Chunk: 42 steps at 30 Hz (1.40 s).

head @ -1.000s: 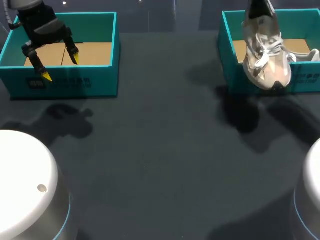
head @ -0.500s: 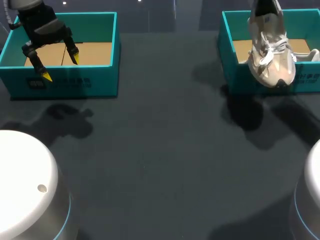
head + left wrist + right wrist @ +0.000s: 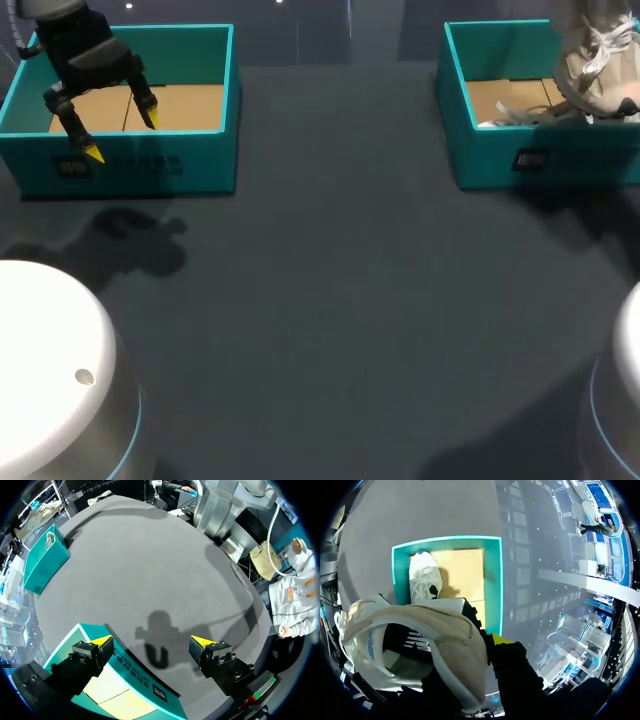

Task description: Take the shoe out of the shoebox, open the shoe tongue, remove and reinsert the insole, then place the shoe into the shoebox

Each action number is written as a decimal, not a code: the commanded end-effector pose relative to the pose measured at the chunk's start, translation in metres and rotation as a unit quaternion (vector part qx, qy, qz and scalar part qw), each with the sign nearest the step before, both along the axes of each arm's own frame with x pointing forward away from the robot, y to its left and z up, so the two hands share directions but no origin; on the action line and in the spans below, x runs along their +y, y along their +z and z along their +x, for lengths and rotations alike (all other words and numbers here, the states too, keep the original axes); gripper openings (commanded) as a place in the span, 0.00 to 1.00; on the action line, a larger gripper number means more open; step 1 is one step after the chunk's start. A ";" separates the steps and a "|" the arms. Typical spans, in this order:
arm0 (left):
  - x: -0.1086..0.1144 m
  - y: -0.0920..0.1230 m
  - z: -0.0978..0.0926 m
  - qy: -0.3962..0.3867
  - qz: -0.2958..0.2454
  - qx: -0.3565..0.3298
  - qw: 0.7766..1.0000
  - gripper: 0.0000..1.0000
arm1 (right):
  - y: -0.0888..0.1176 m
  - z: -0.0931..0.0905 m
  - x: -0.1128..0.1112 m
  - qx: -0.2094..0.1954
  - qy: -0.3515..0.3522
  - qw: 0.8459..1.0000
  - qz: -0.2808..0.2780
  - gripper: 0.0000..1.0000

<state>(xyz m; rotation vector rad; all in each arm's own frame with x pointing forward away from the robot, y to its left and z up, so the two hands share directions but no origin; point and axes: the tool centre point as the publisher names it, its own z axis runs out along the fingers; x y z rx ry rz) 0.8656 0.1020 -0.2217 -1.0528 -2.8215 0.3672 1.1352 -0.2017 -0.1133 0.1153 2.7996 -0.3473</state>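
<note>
A beige and white shoe (image 3: 598, 62) hangs toe-down over the right teal shoebox (image 3: 480, 160). In the right wrist view my right gripper (image 3: 479, 647) is shut on the heel collar of this shoe (image 3: 435, 635); one yellow tip shows outside it, the other finger is hidden inside. Below it, a second white shoe (image 3: 425, 577) lies on the cardboard floor of the shoebox (image 3: 495, 580); its edge (image 3: 500, 121) also shows in the head view. My left gripper (image 3: 121, 136) hangs open over the front wall of the left teal box (image 3: 190, 165), holding nothing.
In the left wrist view the open left gripper (image 3: 151, 641) straddles the front wall of the left box (image 3: 135, 677), and the right shoebox (image 3: 45, 562) stands far across the dark table (image 3: 330, 300). White arm bases (image 3: 50, 370) sit at both near corners.
My right arm has carried the shoe to the right and farther back, from above the right shoebox's front wall to above the box. The left arm has not moved.
</note>
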 end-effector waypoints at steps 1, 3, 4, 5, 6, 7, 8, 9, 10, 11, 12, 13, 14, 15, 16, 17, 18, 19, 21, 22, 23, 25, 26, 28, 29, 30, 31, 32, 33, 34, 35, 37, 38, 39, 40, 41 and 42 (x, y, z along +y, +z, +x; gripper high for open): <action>0.000 0.000 0.000 -0.001 0.001 0.000 1.000 1.00 | -0.007 0.038 -0.019 0.028 -0.042 0.998 0.022 0.00; 0.000 0.000 0.000 -0.001 0.001 0.000 1.000 1.00 | -0.008 0.043 -0.031 0.022 -0.074 0.996 0.044 0.00; 0.000 0.000 0.000 -0.001 0.001 0.000 1.000 1.00 | -0.009 0.045 -0.040 0.014 -0.115 0.991 0.059 0.00; 0.000 0.000 0.000 -0.001 0.001 0.000 1.000 1.00 | -0.009 0.046 -0.045 0.009 -0.143 0.987 0.067 0.00; 0.000 0.000 0.000 -0.001 0.001 0.000 1.000 1.00 | -0.010 0.047 -0.054 0.005 -0.185 0.980 0.077 0.00; 0.000 0.000 0.000 -0.001 0.001 0.000 1.000 1.00 | -0.011 0.047 -0.060 -0.001 -0.221 0.972 0.082 0.00; 0.000 0.000 0.000 -0.001 0.001 0.000 1.000 1.00 | -0.013 0.047 -0.068 -0.004 -0.252 0.963 0.098 0.00; 0.000 0.000 0.000 -0.001 0.001 0.000 1.000 1.00 | -0.015 0.047 -0.074 -0.009 -0.278 0.955 0.107 0.00; 0.000 0.000 0.000 -0.001 0.001 0.000 1.000 1.00 | -0.017 0.046 -0.080 -0.013 -0.311 0.943 0.117 0.00; 0.000 0.000 0.000 -0.001 0.001 0.000 1.000 1.00 | -0.019 0.045 -0.084 -0.013 -0.327 0.937 0.125 0.00; 0.000 0.000 0.000 -0.001 0.001 0.000 1.000 1.00 | -0.020 0.041 -0.089 -0.017 -0.365 0.921 0.132 0.00; 0.000 0.000 0.000 -0.001 0.001 0.000 1.000 1.00 | -0.020 0.037 -0.091 -0.019 -0.399 0.909 0.117 0.00; 0.000 0.000 0.000 -0.001 0.001 0.000 1.000 1.00 | -0.016 0.031 -0.089 -0.031 -0.429 0.897 0.101 0.00; 0.000 0.000 0.000 -0.001 0.001 0.000 1.000 1.00 | -0.016 0.031 -0.089 -0.031 -0.429 0.897 0.101 0.00; 0.000 0.000 0.000 -0.001 0.001 0.000 1.000 1.00 | -0.016 0.031 -0.089 -0.031 -0.429 0.897 0.101 0.00; 0.000 0.000 0.000 -0.001 0.001 0.000 1.000 1.00 | -0.016 0.031 -0.089 -0.031 -0.429 0.897 0.101 0.00; 0.000 0.000 0.000 -0.001 0.001 0.000 1.000 1.00 | -0.016 0.031 -0.089 -0.031 -0.429 0.897 0.101 0.00; 0.000 0.000 0.000 -0.001 0.001 0.000 1.000 1.00 | -0.016 0.031 -0.089 -0.031 -0.429 0.897 0.101 0.00; 0.000 0.000 0.000 -0.001 0.001 0.000 1.000 1.00 | -0.016 0.031 -0.089 -0.031 -0.429 0.897 0.101 0.00; 0.000 0.000 0.000 -0.001 0.001 0.000 1.000 1.00 | -0.016 0.031 -0.089 -0.031 -0.429 0.897 0.101 0.00; 0.000 0.000 0.000 -0.001 0.001 0.000 1.000 1.00 | -0.016 0.031 -0.089 -0.031 -0.429 0.897 0.101 0.00; 0.000 0.000 0.000 -0.001 0.001 0.000 1.000 1.00 | -0.021 0.029 -0.090 -0.035 -0.449 0.888 0.094 0.00; 0.000 0.000 0.000 -0.001 0.001 0.000 1.000 1.00 | -0.026 0.027 -0.093 -0.037 -0.468 0.876 0.110 0.00; 0.000 0.000 0.000 -0.001 0.001 0.000 1.000 1.00 | -0.035 0.022 -0.100 -0.042 -0.498 0.857 0.121 0.00; 0.000 0.000 0.000 -0.001 0.001 0.000 1.000 1.00 | -0.040 0.020 -0.103 -0.045 -0.515 0.847 0.123 0.00; 0.000 0.000 0.000 -0.001 0.001 0.000 1.000 1.00 | -0.042 0.017 -0.106 -0.047 -0.521 0.842 0.134 0.00; 0.000 0.000 0.000 -0.001 0.001 0.000 1.000 1.00 | -0.044 0.015 -0.108 -0.055 -0.534 0.833 0.135 0.00; 0.000 0.000 0.000 -0.001 0.001 0.000 1.000 1.00 | -0.046 0.012 -0.109 -0.063 -0.541 0.828 0.132 0.00; 0.000 0.000 0.000 -0.001 0.001 0.000 1.000 1.00 | -0.048 0.010 -0.111 -0.080 -0.553 0.817 0.141 0.00; 0.000 0.000 0.000 -0.001 0.001 0.000 1.000 1.00 | -0.050 0.007 -0.113 -0.102 -0.555 0.811 0.158 0.00; 0.000 0.000 0.000 -0.001 0.001 0.000 1.000 1.00 | -0.052 0.003 -0.114 -0.122 -0.557 0.804 0.171 0.00; 0.000 0.000 0.000 -0.001 0.001 0.000 1.000 1.00 | -0.055 0.001 -0.116 -0.131 -0.565 0.795 0.178 0.00; 0.000 0.000 0.000 -0.001 0.001 0.000 1.000 1.00 | -0.055 0.001 -0.116 -0.131 -0.565 0.795 0.178 0.00; 0.000 0.000 0.000 -0.001 0.001 0.000 1.000 1.00 | -0.055 0.001 -0.116 -0.131 -0.565 0.795 0.178 0.00; 0.000 0.000 0.000 -0.001 0.001 0.000 1.000 1.00 | -0.055 0.001 -0.116 -0.131 -0.565 0.795 0.178 0.00; 0.000 0.000 0.000 -0.001 0.001 0.000 1.000 1.00 | -0.055 0.001 -0.116 -0.131 -0.565 0.795 0.178 0.00; 0.000 0.000 0.000 -0.001 0.001 0.000 1.000 1.00 | -0.055 0.001 -0.116 -0.131 -0.565 0.795 0.178 0.00</action>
